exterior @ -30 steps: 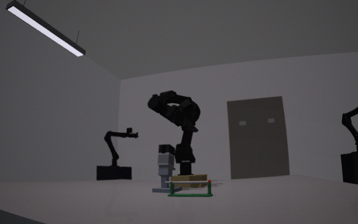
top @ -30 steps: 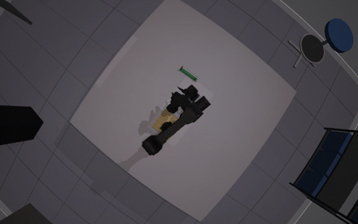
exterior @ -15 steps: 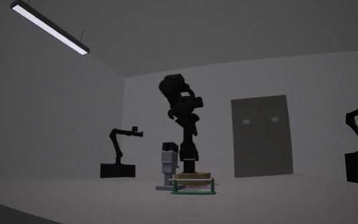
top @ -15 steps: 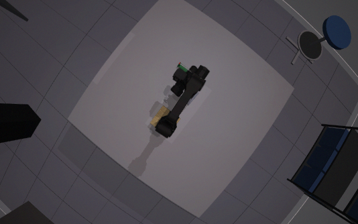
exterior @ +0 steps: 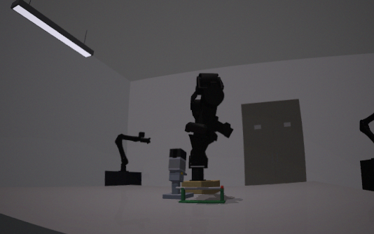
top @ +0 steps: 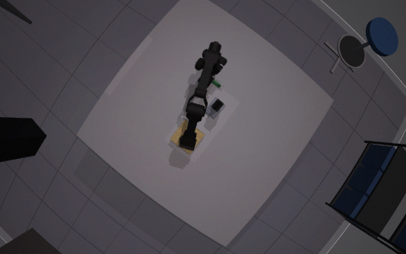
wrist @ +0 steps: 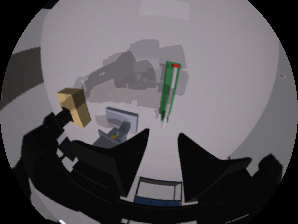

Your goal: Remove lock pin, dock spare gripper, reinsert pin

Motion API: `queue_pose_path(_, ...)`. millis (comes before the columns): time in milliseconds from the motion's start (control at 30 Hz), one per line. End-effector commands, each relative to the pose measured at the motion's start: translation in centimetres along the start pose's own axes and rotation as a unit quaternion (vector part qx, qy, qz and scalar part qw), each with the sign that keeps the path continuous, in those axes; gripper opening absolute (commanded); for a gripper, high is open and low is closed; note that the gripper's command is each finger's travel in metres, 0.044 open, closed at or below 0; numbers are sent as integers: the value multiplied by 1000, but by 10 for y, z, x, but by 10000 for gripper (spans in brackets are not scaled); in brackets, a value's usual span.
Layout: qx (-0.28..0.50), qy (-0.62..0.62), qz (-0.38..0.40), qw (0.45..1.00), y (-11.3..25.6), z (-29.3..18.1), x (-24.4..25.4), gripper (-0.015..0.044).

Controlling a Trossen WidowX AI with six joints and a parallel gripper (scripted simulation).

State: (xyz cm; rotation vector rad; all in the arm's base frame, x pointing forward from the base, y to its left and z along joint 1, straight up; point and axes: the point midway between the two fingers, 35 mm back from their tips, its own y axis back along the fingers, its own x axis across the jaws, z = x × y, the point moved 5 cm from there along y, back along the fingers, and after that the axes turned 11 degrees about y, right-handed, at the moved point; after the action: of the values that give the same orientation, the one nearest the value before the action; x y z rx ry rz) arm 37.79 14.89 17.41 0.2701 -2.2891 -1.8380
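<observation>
The lock pin, pale with a red head, lies across the green rack. The grey mount stands upright beside it, with a small yellow spot on its socket. The spare gripper, grey with a black top, sits upright on the mount; its seating depth and the socket's pin hole cannot be made out. In the wrist view a finger hides most of it. My gripper is partly open and empty, above the table and short of the rack's near end, touching nothing visible.
The wooden base block under my arm stands behind the mount. My forearm passes above and beside the mount and partly covers the rack in the overhead view. A stool stands off the table.
</observation>
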Motion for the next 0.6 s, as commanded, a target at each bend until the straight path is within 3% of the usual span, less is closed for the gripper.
queue_pose_path(0,19,-6,-8,1000,5,-1,-5,180)
queue_pose_path(233,19,-6,-8,1000,-4,3,-7,180)
queue_pose_path(567,19,-6,-8,1000,-56,15,-11,180)
